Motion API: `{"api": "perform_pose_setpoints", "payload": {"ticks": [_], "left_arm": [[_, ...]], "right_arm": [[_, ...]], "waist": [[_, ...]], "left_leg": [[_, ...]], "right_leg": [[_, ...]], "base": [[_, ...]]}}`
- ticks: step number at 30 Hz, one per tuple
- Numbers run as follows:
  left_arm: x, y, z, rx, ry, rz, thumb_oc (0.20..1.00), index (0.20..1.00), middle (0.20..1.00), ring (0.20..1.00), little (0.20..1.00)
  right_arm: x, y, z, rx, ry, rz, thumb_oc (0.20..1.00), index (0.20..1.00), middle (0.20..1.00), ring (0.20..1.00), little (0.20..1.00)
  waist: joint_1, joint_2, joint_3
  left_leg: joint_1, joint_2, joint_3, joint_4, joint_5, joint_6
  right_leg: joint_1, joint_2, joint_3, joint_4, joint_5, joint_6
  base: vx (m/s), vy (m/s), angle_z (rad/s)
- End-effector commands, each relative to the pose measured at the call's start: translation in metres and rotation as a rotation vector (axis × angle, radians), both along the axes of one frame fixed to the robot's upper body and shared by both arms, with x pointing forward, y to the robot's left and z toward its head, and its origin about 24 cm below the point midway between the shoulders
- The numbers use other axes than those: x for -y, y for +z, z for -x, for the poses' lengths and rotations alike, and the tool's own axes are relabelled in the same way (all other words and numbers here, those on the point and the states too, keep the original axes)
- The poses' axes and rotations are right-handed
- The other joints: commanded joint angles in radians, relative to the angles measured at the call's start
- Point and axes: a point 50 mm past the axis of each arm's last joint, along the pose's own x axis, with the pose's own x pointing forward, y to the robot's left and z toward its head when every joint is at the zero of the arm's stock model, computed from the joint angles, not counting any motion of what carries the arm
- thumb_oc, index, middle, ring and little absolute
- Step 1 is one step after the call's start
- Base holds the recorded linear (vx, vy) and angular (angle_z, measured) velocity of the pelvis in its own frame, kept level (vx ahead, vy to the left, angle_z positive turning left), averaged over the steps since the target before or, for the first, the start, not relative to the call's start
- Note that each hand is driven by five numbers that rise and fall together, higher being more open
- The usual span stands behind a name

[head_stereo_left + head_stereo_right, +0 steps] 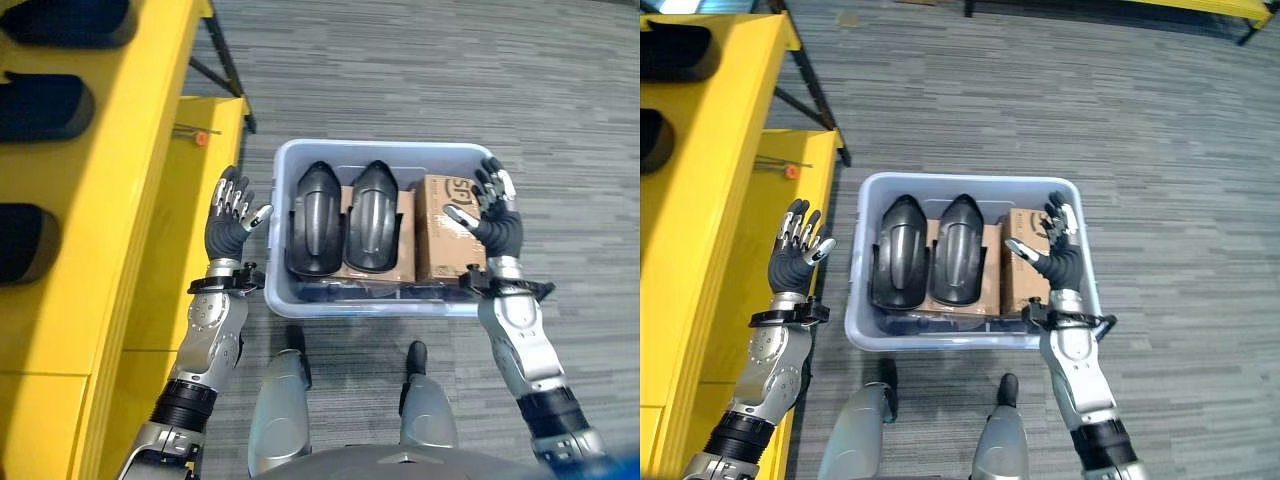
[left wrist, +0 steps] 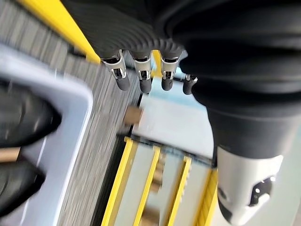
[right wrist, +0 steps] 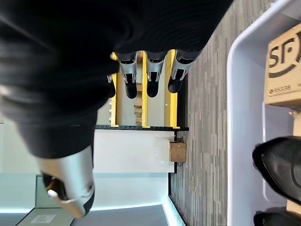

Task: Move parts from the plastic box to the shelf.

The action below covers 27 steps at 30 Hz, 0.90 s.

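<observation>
A pale blue plastic box stands on the floor in front of me. Inside lie two black curved shell parts side by side on cardboard, with a brown cardboard carton at their right. My left hand is raised just outside the box's left wall, open, holding nothing. At the box's right wall my right hand is up and open beside the carton, also with nothing in it. The yellow shelf runs along the left, with dark parts on its flat top.
A lower yellow shelf board lies between the upper shelf and the box, with a small orange bit on it. A black stand leg crosses the grey carpet behind. Open carpet lies right of the box.
</observation>
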Motion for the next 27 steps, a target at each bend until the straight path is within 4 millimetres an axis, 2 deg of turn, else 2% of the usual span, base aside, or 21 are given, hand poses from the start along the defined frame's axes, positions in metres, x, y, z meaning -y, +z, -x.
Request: {"api": "perform_pose_setpoints", "payload": {"ticks": [1, 7, 8, 13, 17, 23, 27], "left_arm": [[0.005, 0.014, 0.006, 0.096, -0.016, 0.009, 1.0, 1.0, 1.0, 1.0, 1.0], [0.013, 0.017, 0.001, 0.102, -0.038, 0.026, 1.0, 1.0, 1.0, 1.0, 1.0], [0.016, 0.019, -0.001, 0.109, -0.051, 0.031, 1.0, 1.0, 1.0, 1.0, 1.0], [0.025, 0.029, -0.008, 0.148, -0.075, 0.037, 1.0, 1.0, 1.0, 1.0, 1.0], [0.029, 0.037, -0.012, 0.174, -0.076, 0.044, 1.0, 1.0, 1.0, 1.0, 1.0], [0.032, 0.039, -0.013, 0.184, -0.079, 0.043, 1.0, 1.0, 1.0, 1.0, 1.0], [0.033, 0.037, -0.013, 0.17, -0.076, 0.043, 1.0, 1.0, 1.0, 1.0, 1.0]], "right_arm": [[0.001, 0.023, -0.008, 0.095, 0.029, -0.023, 1.0, 1.0, 1.0, 1.0, 1.0], [-0.019, 0.022, -0.031, 0.045, 0.067, -0.047, 1.0, 1.0, 1.0, 1.0, 1.0], [-0.027, 0.019, -0.039, 0.017, 0.075, -0.054, 1.0, 1.0, 1.0, 1.0, 1.0], [-0.04, 0.022, -0.063, -0.031, 0.077, 0.027, 1.0, 1.0, 1.0, 1.0, 1.0], [-0.039, 0.024, -0.078, -0.063, 0.029, 0.055, 1.0, 1.0, 1.0, 1.0, 1.0], [-0.031, 0.03, -0.088, -0.077, -0.037, 0.054, 1.0, 1.0, 1.0, 1.0, 1.0], [-0.02, 0.02, -0.097, -0.148, -0.119, 0.058, 1.0, 1.0, 1.0, 1.0, 1.0]], "waist": [[0.014, 0.022, -0.021], [0.023, 0.039, 0.01], [0.031, 0.05, 0.024], [0.057, 0.087, 0.068], [0.069, 0.108, 0.099], [0.081, 0.121, 0.132], [0.093, 0.132, 0.163]], "left_leg": [[0.053, 0.134, -0.039, 0.004, -0.007, -0.068], [0.039, 0.143, -0.042, -0.017, 0.014, -0.077], [0.033, 0.144, -0.045, -0.023, 0.017, -0.078], [0.0, 0.138, -0.056, -0.023, 0.022, -0.081], [-0.037, 0.123, -0.072, -0.014, 0.023, -0.079], [-0.071, 0.108, -0.081, -0.008, 0.023, -0.076], [-0.101, 0.099, -0.079, -0.001, 0.02, -0.068]], "right_leg": [[0.024, -0.029, -0.008, 0.009, 0.051, 0.02], [-0.022, -0.016, -0.006, 0.029, 0.044, 0.012], [-0.041, -0.015, -0.005, 0.041, 0.044, 0.011], [-0.082, -0.017, -0.016, 0.071, 0.034, 0.006], [-0.105, -0.027, -0.02, 0.089, 0.028, 0.002], [-0.132, -0.034, -0.024, 0.098, 0.031, 0.001], [-0.156, -0.034, -0.02, 0.085, 0.046, 0.001]], "base": [[-0.01, -0.034, -0.26], [-0.04, -0.039, -0.1], [-0.04, -0.025, -0.04], [-0.02, -0.013, 0.02], [-0.02, -0.007, 0.2], [-0.01, 0.008, 0.08], [-0.01, 0.014, 0.02]]}}
